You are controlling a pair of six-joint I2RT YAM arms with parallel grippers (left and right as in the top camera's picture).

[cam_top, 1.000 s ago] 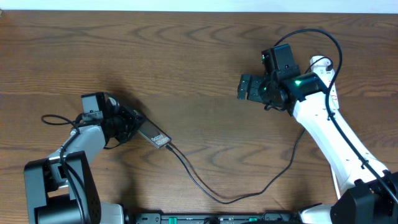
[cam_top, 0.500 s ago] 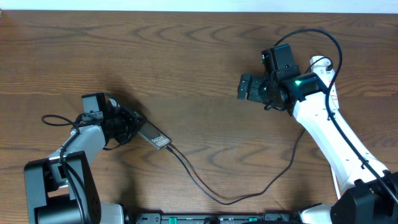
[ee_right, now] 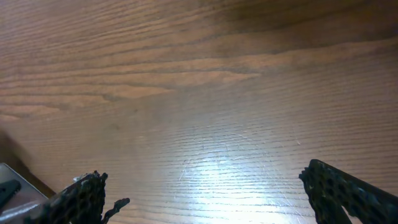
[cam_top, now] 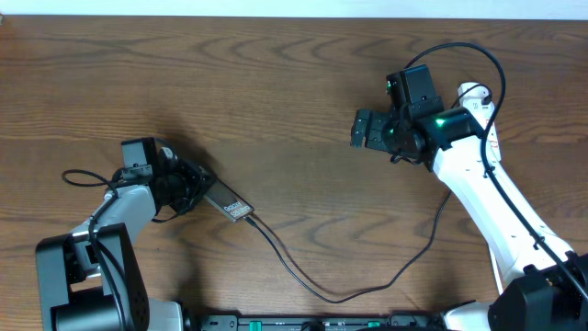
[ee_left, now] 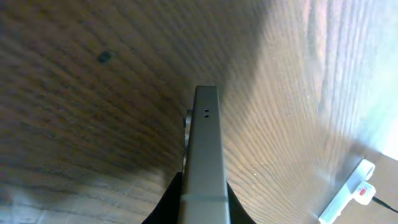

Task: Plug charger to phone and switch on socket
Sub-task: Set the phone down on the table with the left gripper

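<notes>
My left gripper (cam_top: 195,191) is shut on the phone (cam_top: 230,204), a dark slab held low over the table at the left. In the left wrist view the phone (ee_left: 205,155) stands edge-on between the jaws (ee_left: 202,199). The charger, a thin black cable (cam_top: 303,280), runs from the phone's lower-right end across the front of the table towards the right arm. I cannot tell whether its tip is seated. The white socket with a red mark shows in the left wrist view (ee_left: 346,196); overhead it (cam_top: 474,93) is mostly hidden behind the right arm. My right gripper (cam_top: 366,130) (ee_right: 214,196) is open and empty above the table.
The brown wooden table (cam_top: 294,83) fills the views. A black robot cable loops on the table left of my left arm (cam_top: 83,176). Another black cable (cam_top: 459,46) arcs over my right arm. The arm bases stand at the front edge.
</notes>
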